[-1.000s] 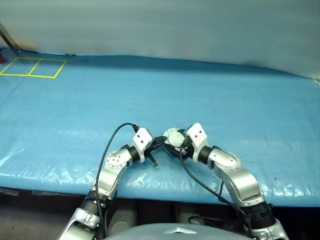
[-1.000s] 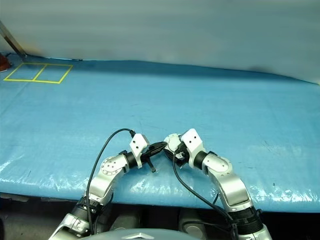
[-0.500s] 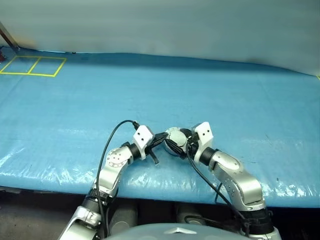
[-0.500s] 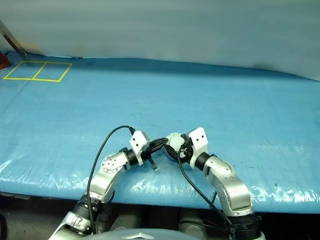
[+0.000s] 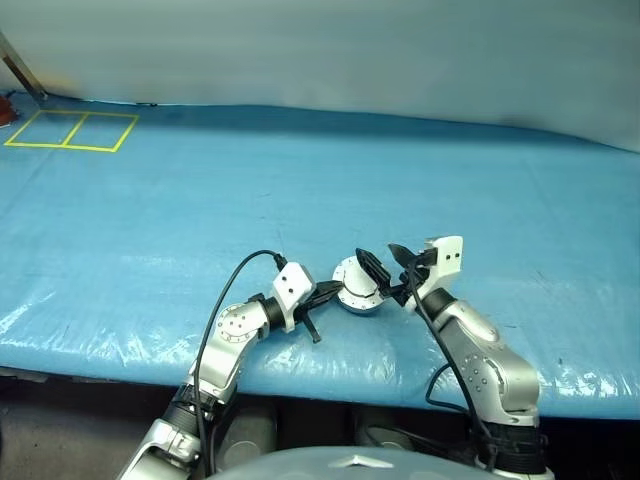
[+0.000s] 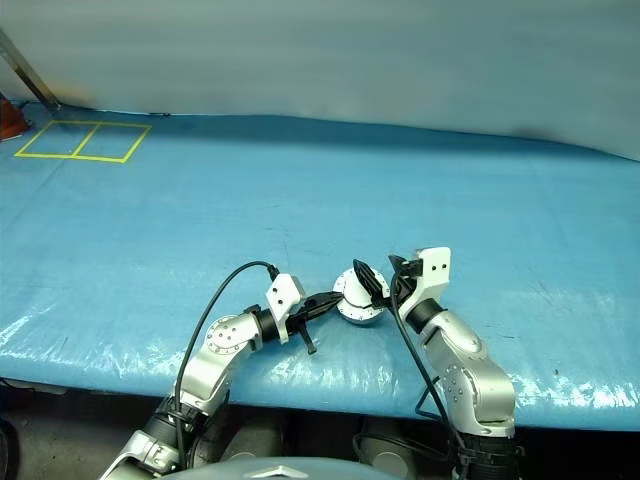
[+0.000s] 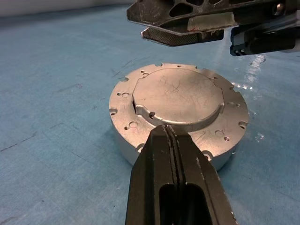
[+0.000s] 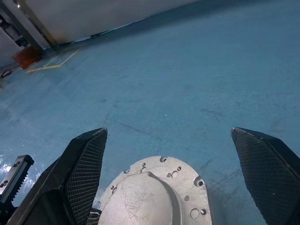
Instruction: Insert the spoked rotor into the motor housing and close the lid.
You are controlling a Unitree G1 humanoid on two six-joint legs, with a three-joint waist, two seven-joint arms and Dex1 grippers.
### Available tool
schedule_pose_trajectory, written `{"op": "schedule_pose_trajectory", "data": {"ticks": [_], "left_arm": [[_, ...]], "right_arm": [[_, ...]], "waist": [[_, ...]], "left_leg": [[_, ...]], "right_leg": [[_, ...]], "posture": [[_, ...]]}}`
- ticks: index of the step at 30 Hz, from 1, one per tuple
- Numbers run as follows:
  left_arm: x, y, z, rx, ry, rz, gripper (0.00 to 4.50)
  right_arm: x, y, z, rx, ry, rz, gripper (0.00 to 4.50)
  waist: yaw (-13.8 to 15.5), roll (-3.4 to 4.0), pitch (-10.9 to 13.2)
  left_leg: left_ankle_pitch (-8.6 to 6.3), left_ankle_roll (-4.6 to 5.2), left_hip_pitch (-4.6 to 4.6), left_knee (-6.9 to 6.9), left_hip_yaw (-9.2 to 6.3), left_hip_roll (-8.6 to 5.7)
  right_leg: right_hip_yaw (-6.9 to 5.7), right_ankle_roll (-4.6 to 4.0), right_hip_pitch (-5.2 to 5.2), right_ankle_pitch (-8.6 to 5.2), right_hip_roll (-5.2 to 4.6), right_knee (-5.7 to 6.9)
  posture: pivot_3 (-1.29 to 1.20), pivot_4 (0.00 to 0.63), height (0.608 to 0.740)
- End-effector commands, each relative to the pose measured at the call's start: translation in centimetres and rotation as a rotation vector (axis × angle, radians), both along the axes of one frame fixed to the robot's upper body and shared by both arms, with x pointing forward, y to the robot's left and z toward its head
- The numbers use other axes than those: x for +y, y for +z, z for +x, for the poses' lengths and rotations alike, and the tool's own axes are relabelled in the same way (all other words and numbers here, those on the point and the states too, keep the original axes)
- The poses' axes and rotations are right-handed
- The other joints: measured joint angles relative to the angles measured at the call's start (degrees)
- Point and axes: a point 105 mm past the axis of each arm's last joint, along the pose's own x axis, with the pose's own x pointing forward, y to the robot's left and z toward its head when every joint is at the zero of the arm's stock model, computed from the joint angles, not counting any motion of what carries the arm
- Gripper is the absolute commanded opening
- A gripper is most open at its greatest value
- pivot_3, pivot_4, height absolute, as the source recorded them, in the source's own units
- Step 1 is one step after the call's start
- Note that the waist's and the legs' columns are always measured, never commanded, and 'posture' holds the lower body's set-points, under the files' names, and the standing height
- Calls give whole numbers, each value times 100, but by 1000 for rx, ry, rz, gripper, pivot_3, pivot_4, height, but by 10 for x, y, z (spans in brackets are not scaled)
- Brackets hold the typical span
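Note:
The motor housing [image 5: 357, 287] lies flat on the blue table near the front edge, a round silver-grey puck. The lid [image 7: 178, 96] is down on it, plain outer face up, with small holes around the rim. No spoked rotor can be seen; it is hidden. My left gripper [image 5: 333, 291] is shut with nothing between its fingers, and its tip [image 7: 167, 130] rests at the near edge of the lid. My right gripper [image 5: 388, 262] is open, just above and to the right of the housing, its two fingers [image 8: 86, 171] spread less wide than the housing.
The blue tarp covers the table [image 5: 480, 190], whose front edge [image 5: 120, 350] runs close below the arms. Yellow taped squares [image 5: 70, 131] mark the far left corner, beside a slanted metal bar [image 6: 25, 70]. A grey wall stands behind.
My right gripper has come off the housing, lifting, rolling and swinging to the right. The closed housing now lies uncovered. The left gripper has kept its place.

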Motion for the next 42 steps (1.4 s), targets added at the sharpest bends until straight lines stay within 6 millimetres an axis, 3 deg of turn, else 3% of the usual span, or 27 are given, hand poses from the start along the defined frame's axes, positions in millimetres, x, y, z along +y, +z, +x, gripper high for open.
{"op": "schedule_pose_trajectory", "data": {"ticks": [1,4,7,10,16,22,35,38,42], "left_arm": [[-5,-12,-6,34,-18,44,0],[-4,-12,-6,37,-14,41,0],[-2,-13,-5,34,0,46,0],[1,-14,-5,32,14,53,0],[4,-14,-2,23,29,64,0],[4,-14,1,21,31,65,0],[3,-14,2,11,51,65,0],[2,-14,2,11,49,64,0],[2,-13,3,8,50,62,0]], "right_arm": [[-10,7,-11,38,35,118,4451],[-20,4,-26,99,84,259,4451],[-30,-17,-38,219,77,276,4451],[-31,-21,-43,227,68,295,4451],[-9,-32,-45,282,111,368,4451],[15,-24,-39,252,162,418,4451],[18,-20,-37,223,153,424,4451],[17,-18,-34,211,139,434,3865],[18,-18,-33,201,138,435,2530]], "waist": [[4,1,0],[8,1,0],[-1,3,-1],[-10,6,0],[-26,7,0],[-31,9,1],[-49,10,1],[-50,10,1],[-51,11,2]], "left_leg": [[0,0,0,0,0,0],[-1,3,-1,1,-1,-1],[-2,5,0,1,2,0],[-1,7,2,3,7,2],[6,11,2,13,14,1],[8,10,2,16,10,1],[10,9,2,16,9,1],[10,9,2,16,10,1],[10,9,2,16,11,0]], "right_leg": [[0,0,0,0,0,0],[-1,0,5,0,-2,-4],[1,0,6,0,-1,-2],[0,0,6,0,2,4],[3,3,9,2,2,8],[5,5,8,3,2,11],[9,5,4,3,3,18],[9,5,2,3,3,19],[10,5,1,3,3,22]], "posture": [[0,150,740],[0,150,740],[0,150,740],[0,150,740],[0,150,740],[0,150,740],[0,150,740],[0,150,740],[0,150,740]]}}
